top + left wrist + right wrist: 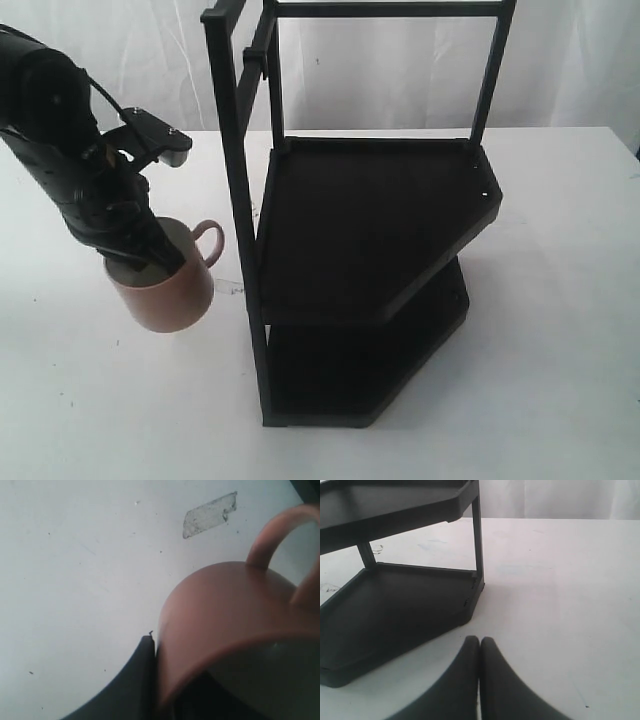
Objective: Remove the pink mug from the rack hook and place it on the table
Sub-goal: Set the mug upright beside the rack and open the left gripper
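Left gripper (150, 258): clamped on the rim of the pink mug (165, 288), with one finger (134, 687) against the outer wall and the other inside the cup. The mug is off the rack hook (262, 52) and low over the table (90, 400); contact with the table cannot be determined. The loop handle (211, 240) points away from the gripper, toward the black rack (370, 230).

Right gripper (479, 652): fingers pressed together, holding nothing, with the rack's lower shelf (395, 605) just ahead.
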Robot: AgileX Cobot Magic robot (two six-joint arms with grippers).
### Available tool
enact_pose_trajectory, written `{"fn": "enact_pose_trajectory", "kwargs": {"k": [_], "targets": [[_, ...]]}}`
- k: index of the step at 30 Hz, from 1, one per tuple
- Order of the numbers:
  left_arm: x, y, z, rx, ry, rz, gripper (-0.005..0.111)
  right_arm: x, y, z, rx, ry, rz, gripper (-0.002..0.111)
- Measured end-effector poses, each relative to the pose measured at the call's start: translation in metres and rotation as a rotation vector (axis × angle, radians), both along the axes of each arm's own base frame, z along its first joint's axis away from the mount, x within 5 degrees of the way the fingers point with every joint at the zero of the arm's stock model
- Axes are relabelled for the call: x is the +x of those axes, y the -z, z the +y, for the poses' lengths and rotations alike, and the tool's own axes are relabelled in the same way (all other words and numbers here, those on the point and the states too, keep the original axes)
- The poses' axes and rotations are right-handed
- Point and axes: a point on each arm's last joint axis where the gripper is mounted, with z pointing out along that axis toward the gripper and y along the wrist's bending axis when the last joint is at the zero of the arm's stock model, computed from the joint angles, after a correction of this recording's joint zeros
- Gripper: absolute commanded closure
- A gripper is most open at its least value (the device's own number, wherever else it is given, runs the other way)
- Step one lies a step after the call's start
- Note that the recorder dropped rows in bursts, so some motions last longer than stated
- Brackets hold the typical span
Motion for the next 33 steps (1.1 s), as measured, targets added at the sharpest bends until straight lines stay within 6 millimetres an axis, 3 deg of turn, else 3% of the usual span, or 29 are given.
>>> {"fn": "enact_pose_trajectory", "kwargs": {"k": [13,33], "targets": [[0.023,0.028,-0.008,0.005,0.006,0.016,0.107,0.0,0.0,0.0,0.0,0.0,0.0,0.108],[0.032,0.048,-0.011,0.003,0.001,0.027,0.107,0.0,0.0,0.0,0.0,0.0,0.0,0.108]]}}
